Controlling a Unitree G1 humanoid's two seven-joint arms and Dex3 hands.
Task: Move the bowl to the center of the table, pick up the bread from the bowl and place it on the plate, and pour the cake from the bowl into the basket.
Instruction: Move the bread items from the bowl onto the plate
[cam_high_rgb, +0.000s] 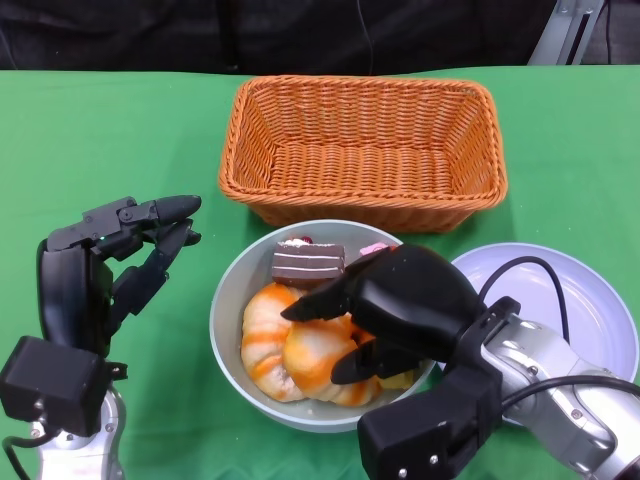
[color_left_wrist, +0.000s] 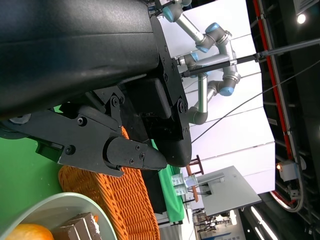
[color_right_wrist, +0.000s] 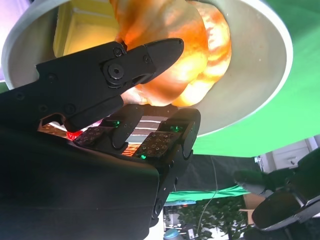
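I have the bowl sitting mid-worktop on the green worktop, just in front of the wicker basket, with the white plate touching its right side. My right hand is down inside the bowl, fingers spread over the orange bread; the thumb sits above the loaf's near side (from the wrist camera it looks like contact, but I cannot tell whether the grip has closed on it). The chocolate cake slice lies at the bowl's far rim, beside something small and pink. My left hand hovers over the worktop just left of the bowl, fingers loosely curled toward it, holding nothing and apart from the rim.
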